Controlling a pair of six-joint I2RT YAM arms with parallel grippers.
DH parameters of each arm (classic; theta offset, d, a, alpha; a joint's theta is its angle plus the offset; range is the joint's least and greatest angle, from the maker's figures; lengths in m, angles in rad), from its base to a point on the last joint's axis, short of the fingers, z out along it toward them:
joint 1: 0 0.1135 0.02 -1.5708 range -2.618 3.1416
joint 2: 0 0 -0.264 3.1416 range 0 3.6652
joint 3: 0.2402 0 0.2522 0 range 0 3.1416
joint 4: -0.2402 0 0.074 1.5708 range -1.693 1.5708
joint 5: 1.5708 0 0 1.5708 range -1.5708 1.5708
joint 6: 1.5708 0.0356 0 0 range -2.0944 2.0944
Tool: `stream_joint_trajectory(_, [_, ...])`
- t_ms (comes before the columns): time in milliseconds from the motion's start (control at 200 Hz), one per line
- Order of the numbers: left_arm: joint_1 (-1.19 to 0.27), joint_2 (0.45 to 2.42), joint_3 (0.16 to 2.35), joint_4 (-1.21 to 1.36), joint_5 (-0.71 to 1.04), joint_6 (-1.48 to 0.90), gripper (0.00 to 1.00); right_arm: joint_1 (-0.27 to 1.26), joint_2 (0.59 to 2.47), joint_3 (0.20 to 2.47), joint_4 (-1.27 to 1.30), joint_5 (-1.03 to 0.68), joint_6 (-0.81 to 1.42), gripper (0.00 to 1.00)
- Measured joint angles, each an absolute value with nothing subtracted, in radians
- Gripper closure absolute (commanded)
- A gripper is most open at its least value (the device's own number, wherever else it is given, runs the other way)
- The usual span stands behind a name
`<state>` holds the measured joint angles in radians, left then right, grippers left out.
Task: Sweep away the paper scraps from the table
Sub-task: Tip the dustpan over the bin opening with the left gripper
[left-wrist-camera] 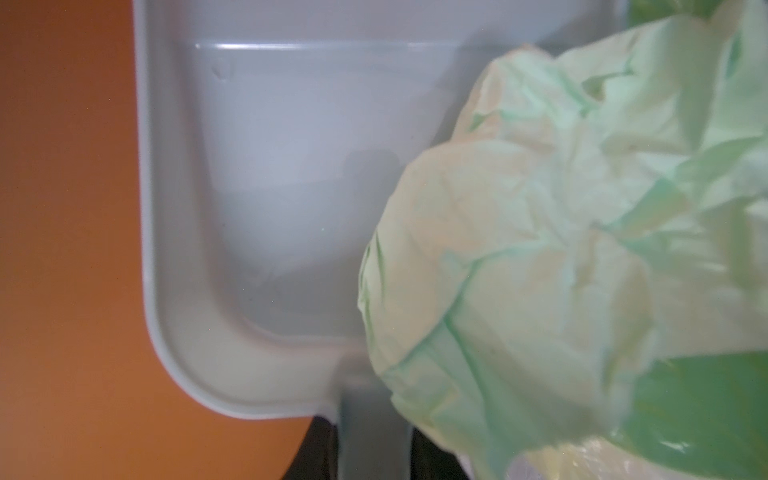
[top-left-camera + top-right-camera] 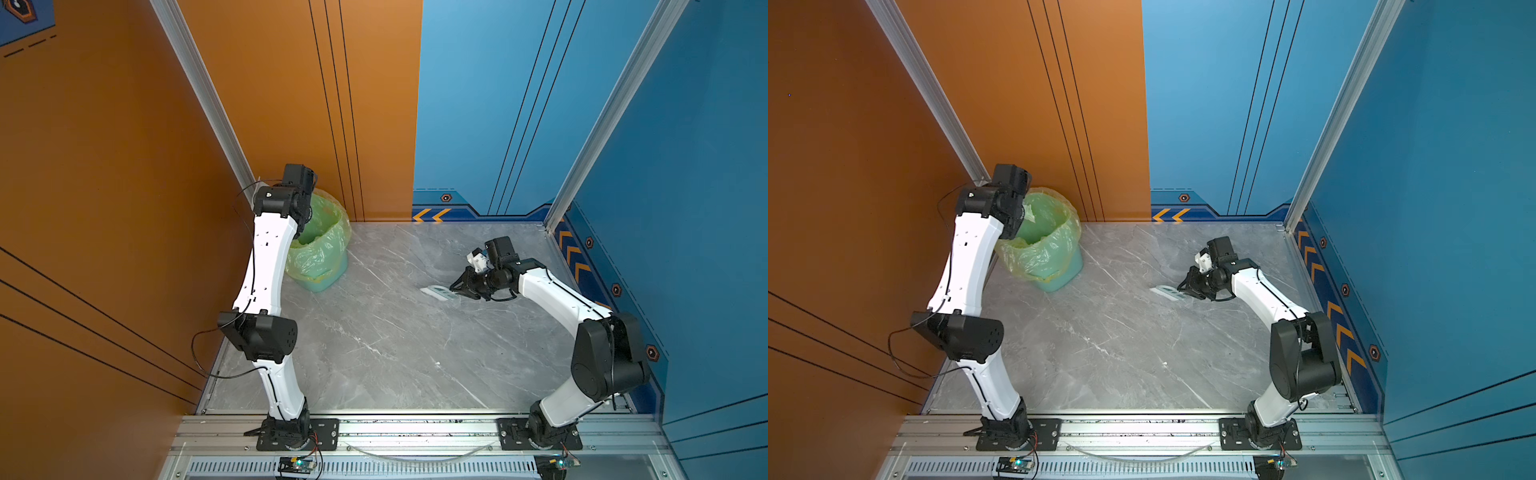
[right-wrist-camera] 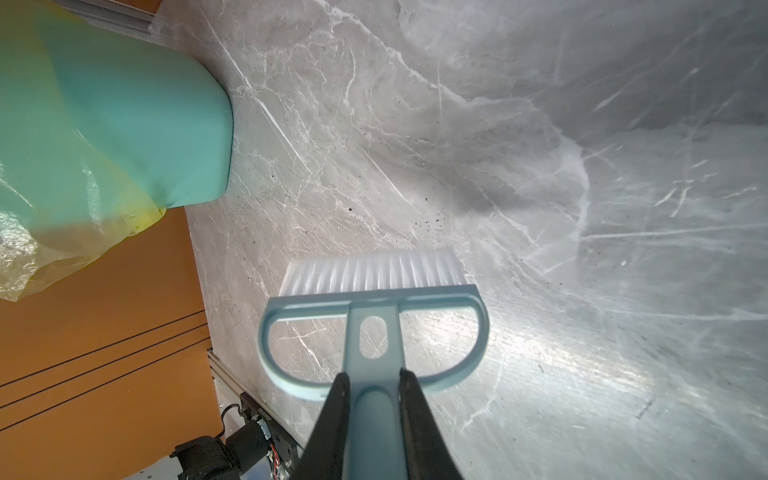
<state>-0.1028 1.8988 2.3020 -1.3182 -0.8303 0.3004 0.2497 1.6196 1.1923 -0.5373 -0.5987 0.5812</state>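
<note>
No paper scraps show on the grey marble table [image 2: 395, 353] [image 2: 1100, 353] [image 3: 540, 166] or in the pan. My left gripper [image 1: 374, 419] is shut on the handle of a pale grey dustpan [image 1: 270, 166], whose inside looks bare. It hangs over the green bin [image 2: 320, 266] [image 2: 1054, 266], against the crumpled bin bag [image 1: 540, 249]. In both top views the left wrist hides that gripper. My right gripper [image 2: 455, 286] [image 2: 1183, 286] [image 3: 372, 378] is shut on the handle of a light blue brush [image 2: 438, 292] [image 2: 1169, 292] [image 3: 374, 299], bristles held above the table, right of the middle.
The bin [image 3: 124, 124] stands in the far left corner against the orange wall. Silver rails edge the table; blue walls close the right half of the back and the right side. A tiny white speck [image 2: 437, 363] lies near the middle. Fine dark crumbs [image 3: 432, 222] dot the marble by the brush.
</note>
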Motion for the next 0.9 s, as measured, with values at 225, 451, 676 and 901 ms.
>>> stream_joint_trajectory(225, [-0.142, 1.937, 2.302, -1.318, -0.967, 0.402, 1.0, 0.25, 1.62, 1.192, -0.538, -0.599, 0.581, 1.0])
stream_joint_trajectory(451, [-0.152, 1.988, 2.307, -1.317, -1.073, 0.464, 1.0, 0.25, 1.62, 1.192, -0.538, -0.599, 0.58, 1.0])
stream_joint_trajectory(676, [-0.152, 1.991, 2.334, -1.318, -1.109, 0.48, 1.0, 0.249, 1.62, 1.192, -0.538, -0.599, 0.577, 1.0])
stream_joint_trajectory(901, [-0.152, 1.988, 2.377, -1.318, -1.058, 0.464, 1.0, 0.248, 1.62, 1.192, -0.538, -0.599, 0.576, 1.0])
